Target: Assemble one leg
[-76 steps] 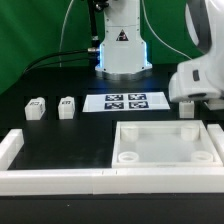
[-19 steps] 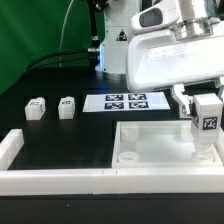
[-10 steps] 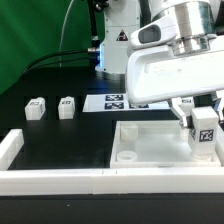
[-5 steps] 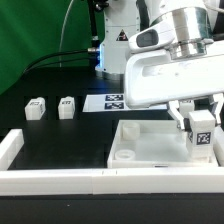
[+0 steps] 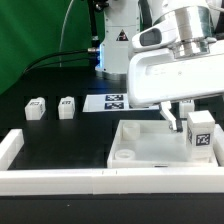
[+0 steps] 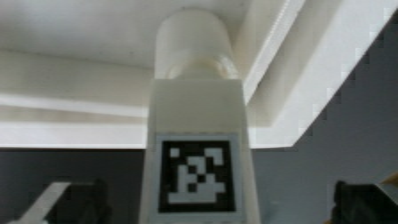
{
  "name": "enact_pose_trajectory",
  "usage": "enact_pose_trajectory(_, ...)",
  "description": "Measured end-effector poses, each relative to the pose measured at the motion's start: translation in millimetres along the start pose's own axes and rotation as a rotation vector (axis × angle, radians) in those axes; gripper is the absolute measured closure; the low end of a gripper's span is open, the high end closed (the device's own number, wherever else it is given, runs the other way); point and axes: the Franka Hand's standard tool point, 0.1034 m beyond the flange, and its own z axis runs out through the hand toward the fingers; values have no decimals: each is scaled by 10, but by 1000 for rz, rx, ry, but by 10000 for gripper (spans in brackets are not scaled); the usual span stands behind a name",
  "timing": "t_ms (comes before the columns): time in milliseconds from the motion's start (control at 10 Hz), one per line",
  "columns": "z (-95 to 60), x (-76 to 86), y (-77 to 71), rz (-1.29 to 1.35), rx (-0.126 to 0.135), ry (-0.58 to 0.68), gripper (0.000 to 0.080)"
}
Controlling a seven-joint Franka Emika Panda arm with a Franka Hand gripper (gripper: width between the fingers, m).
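Leg is standing upright directly beneath the gripper, long axis vertical, tag facing the exterior camera. I am reading the fingers as spread, clear of it on both sides, and the wrist view is showing the same gaps. The leg is sitting at the corner of the white square panel toward the tabletop's edge on the exterior view's right. I am judging that any regrasp calls for a straight vertical approach. Whether its rounded tip is seated in a corner hole, I cannot tell.

Arm down low, jaws apart and downward.
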Motion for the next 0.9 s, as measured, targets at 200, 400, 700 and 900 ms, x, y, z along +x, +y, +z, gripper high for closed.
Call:
enact_pose_trajectory(200,1,0,2,0,0,0,156)
enact_pose_trajectory(400,-16,39,7,1,0,3,151)
enact_pose_trajectory(700,-119,141,26,0,3,-17,151)
enact_pose_trajectory(900,-210,186,40,1,17,-97,151)
